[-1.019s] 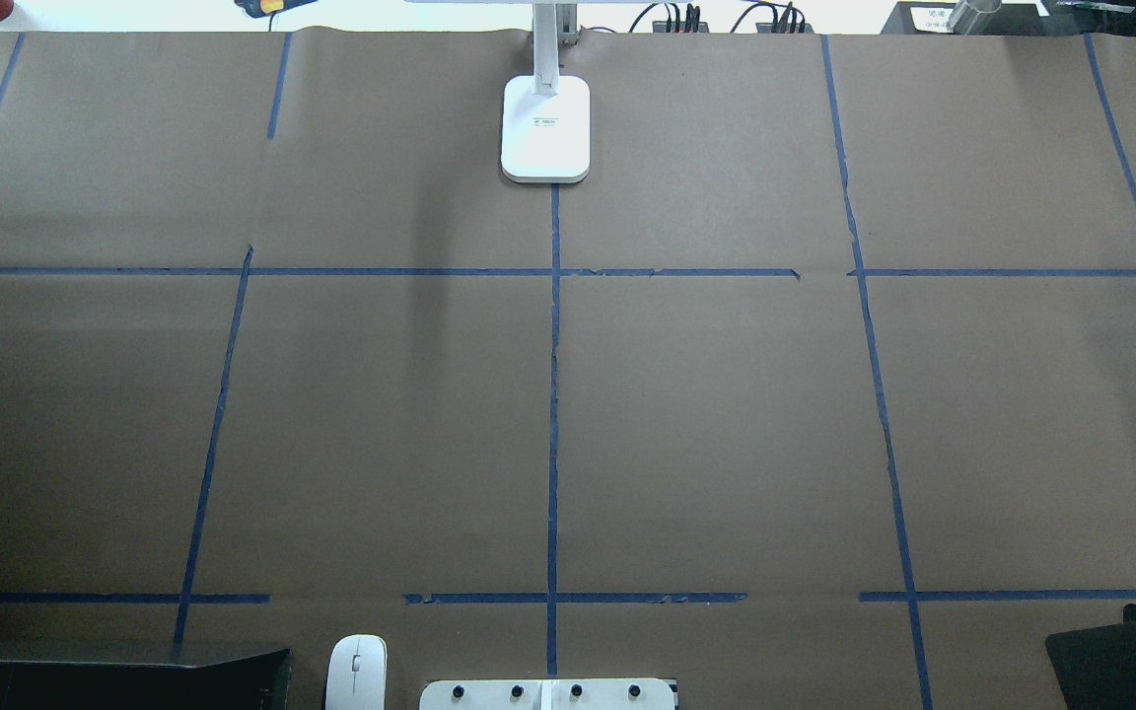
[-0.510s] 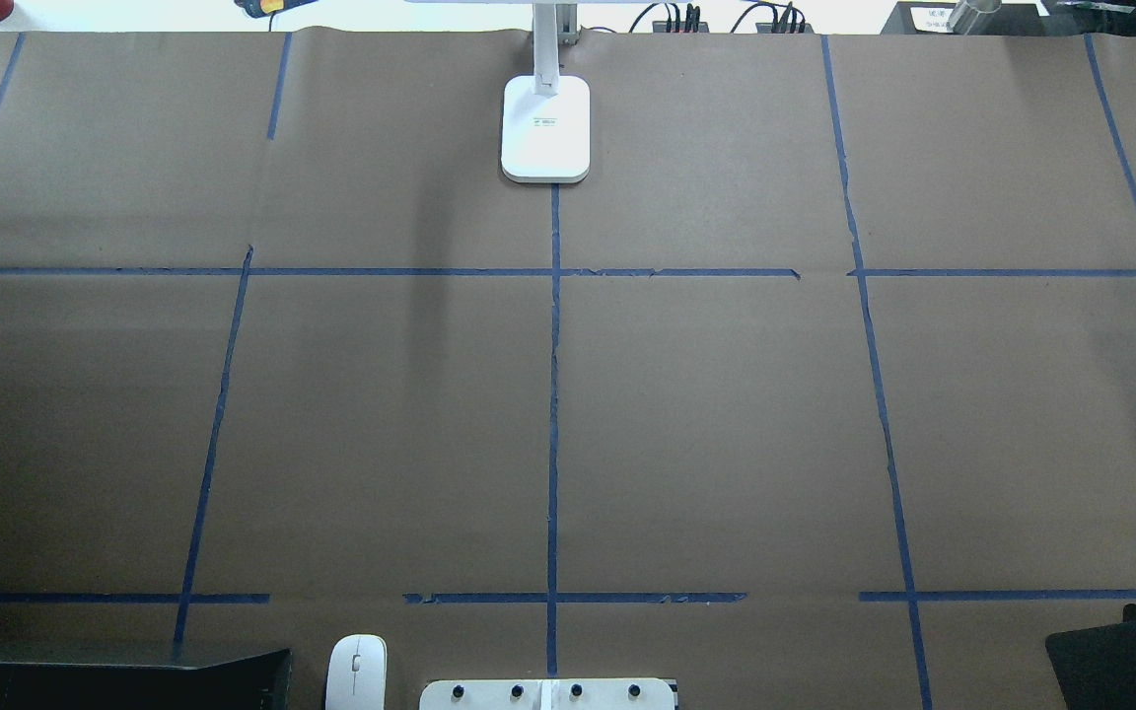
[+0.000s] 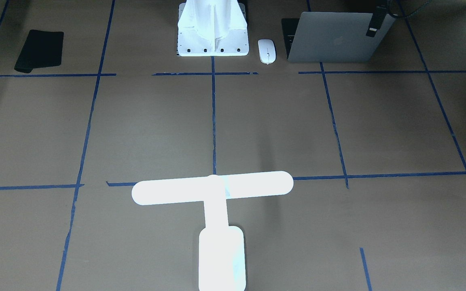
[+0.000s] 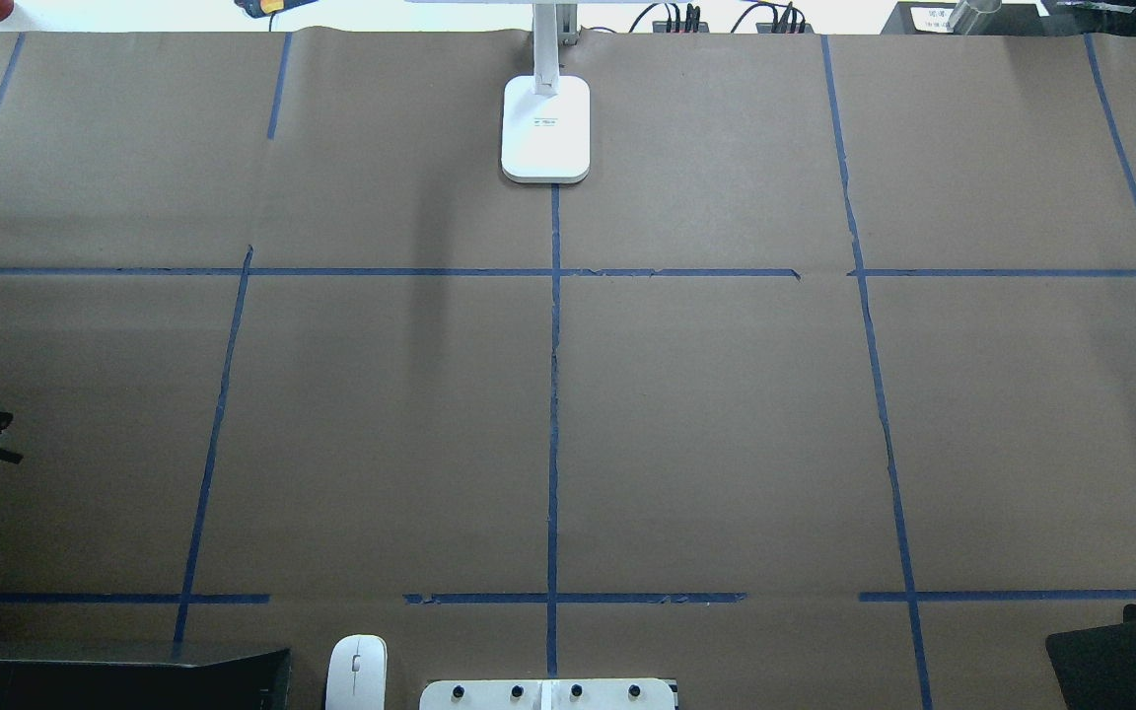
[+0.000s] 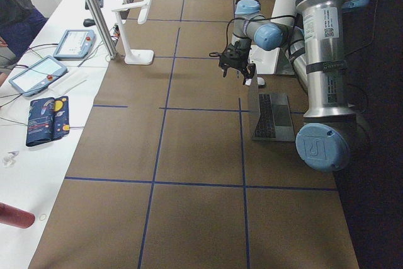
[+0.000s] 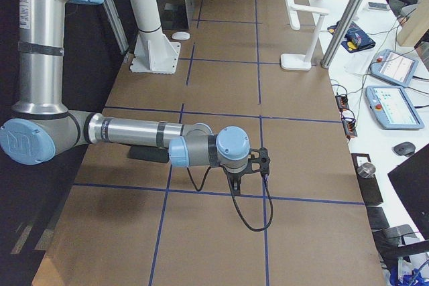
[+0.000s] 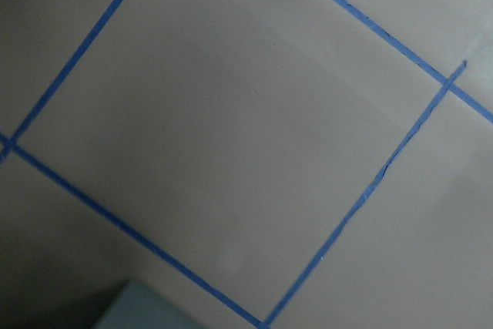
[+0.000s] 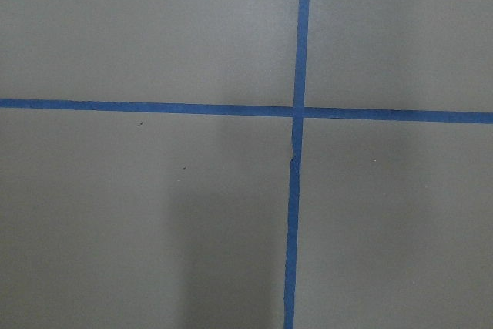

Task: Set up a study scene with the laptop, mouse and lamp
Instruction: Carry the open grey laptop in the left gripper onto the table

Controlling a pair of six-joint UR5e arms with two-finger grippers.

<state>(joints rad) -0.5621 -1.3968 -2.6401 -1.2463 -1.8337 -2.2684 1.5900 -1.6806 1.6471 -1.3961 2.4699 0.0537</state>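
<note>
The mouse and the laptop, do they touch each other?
Apart. The exterior front-facing view shows a strip of bare brown table between the mouse and the laptop.

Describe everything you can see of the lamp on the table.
The lamp is white, plastic-looking and unlit, only looking overexposed in the front-facing view. Parts: a rounded rectangular base with a small label, a slim upright post, an arm reaching toward the robot, and a long round-ended bar head across its end. It stands upright at the far edge of the table from the robot, where the centre tape line ends. Nothing but the table touches it.
</note>
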